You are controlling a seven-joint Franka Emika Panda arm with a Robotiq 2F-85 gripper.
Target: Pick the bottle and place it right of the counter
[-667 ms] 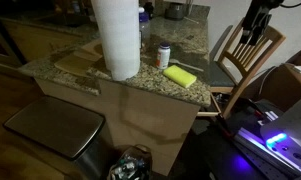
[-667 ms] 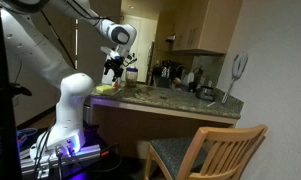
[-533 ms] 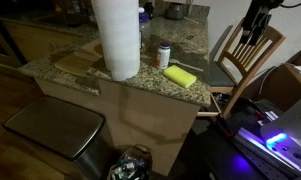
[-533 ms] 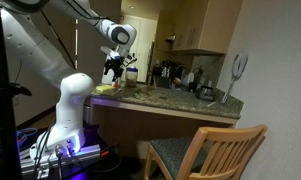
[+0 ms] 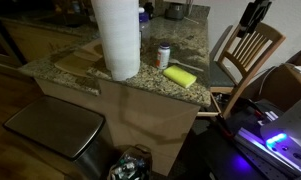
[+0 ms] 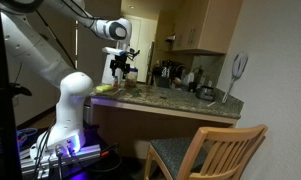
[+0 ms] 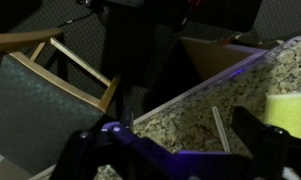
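Observation:
The bottle (image 5: 164,55), small and white with a dark cap, stands upright on the granite counter (image 5: 195,42) between the big paper towel roll (image 5: 117,38) and the flat yellow sponge (image 5: 178,75). My gripper (image 5: 253,18) hangs in the air over the counter's edge, with the wooden chair (image 5: 247,55) off to the side, well apart from the bottle. In the wrist view the gripper (image 7: 175,150) is open and empty over the counter's edge (image 7: 205,105), with the sponge (image 7: 290,108) at the right. The bottle barely shows in the wrist view.
A metal bin (image 5: 55,125) and a black bag (image 5: 130,165) stand on the floor in front of the counter. The robot base with blue light (image 5: 278,140) is beside the chair. Kitchen items crowd the counter's far end (image 6: 175,75).
The gripper has risen a little and stays open and empty. The bottle, sponge and roll have not moved.

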